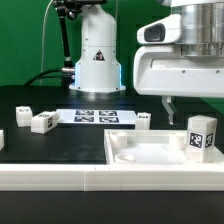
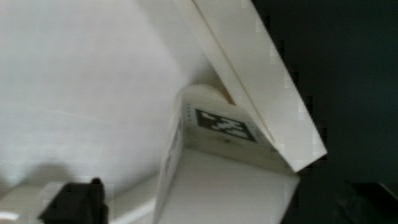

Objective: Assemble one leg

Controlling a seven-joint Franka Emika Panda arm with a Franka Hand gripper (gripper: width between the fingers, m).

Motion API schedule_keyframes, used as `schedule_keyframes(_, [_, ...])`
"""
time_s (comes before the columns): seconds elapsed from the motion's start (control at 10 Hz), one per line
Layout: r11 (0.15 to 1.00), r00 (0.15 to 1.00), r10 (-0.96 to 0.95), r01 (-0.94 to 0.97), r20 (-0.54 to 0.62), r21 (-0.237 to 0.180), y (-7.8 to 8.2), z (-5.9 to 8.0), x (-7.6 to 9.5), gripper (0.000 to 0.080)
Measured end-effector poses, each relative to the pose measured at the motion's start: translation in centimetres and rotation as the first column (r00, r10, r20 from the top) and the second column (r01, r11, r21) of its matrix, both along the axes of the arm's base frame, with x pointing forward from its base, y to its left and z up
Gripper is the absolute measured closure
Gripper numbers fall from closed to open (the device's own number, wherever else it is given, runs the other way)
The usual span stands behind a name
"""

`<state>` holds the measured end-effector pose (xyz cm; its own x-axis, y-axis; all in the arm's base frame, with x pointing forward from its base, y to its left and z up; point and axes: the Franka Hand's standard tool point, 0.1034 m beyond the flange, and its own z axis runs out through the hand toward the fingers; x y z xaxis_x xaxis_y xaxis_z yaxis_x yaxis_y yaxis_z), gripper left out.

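A leg (image 1: 201, 135), a small white block with a black-and-white tag, stands upright at the near right corner of the large flat white tabletop piece (image 1: 150, 152). In the wrist view the leg (image 2: 226, 125) lies against the tabletop piece's raised rim (image 2: 249, 70). My gripper (image 1: 175, 105) hangs just above the piece, over the leg. It is open and empty. Its dark fingertips (image 2: 75, 200) stand wide apart on either side of the leg without touching it, and the gripper's middle (image 2: 219, 205) is over the leg's lower end.
Two more legs (image 1: 22, 117) (image 1: 42, 122) lie on the black table at the exterior view's left, and another (image 1: 143, 120) lies behind the tabletop piece. The marker board (image 1: 95, 116) lies at the middle back. The robot base (image 1: 96, 60) stands behind it.
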<state>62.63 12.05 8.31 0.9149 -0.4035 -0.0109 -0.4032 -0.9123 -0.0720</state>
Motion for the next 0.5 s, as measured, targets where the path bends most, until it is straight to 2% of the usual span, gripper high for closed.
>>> schedule_keyframes(0.2, [0.966, 0.966, 0.257, -0.256, 0.002, -0.044, 0.37, -0.04, -0.16, 0.015])
schedule_keyframes(0.3, [0.936, 0.937, 0.349, -0.349, -0.002, -0.053, 0.68, -0.31, -0.35, 0.015])
schedule_keyframes(0.5, [0.855, 0.856, 0.517, -0.516, 0.001, -0.056, 0.26, -0.35, -0.27, 0.015])
